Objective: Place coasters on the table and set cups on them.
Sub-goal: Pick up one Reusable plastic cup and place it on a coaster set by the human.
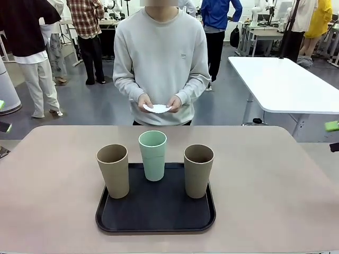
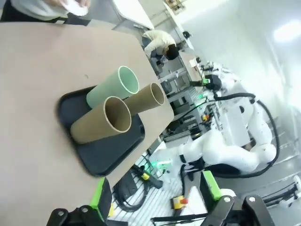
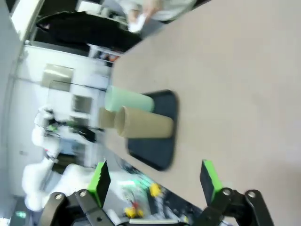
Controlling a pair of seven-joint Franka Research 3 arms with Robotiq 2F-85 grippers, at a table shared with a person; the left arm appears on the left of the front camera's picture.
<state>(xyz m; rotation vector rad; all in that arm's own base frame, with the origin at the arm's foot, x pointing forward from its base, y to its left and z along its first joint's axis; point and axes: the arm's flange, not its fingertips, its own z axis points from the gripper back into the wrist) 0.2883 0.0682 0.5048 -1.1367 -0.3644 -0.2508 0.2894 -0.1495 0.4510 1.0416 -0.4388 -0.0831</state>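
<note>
Flanking the black rounded tray [image 1: 155, 225], left gripper [image 2: 155, 193] and right gripper [image 3: 154, 181] gaped wide, empty.
Small lacy white paper coasters [image 1: 158, 108] sat far, in the person's hands [image 1: 144, 100], straight beyond three upright tapered matte cups [image 1: 153, 155], tan and mint, on that tray, centred on the beige table [image 1: 275, 180]; neither arm looked nearer.

A black rounded-corner tray [image 1: 159, 211] lay flat in the near middle of the scene. Farther off, also in the middle, a person in a pale grey sweatshirt [image 1: 161, 53] stood facing the camera. At the far right a white table [image 1: 286, 79] with rounded corners stood on the grey floor [image 1: 90, 108]. Behind, from left to right, stood bystanders: one in a black top and white trousers [image 1: 32, 58], one in a plaid shirt [image 1: 85, 16], one in a blue top [image 1: 220, 13] and one in a yellow jacket [image 1: 320, 18].
</note>
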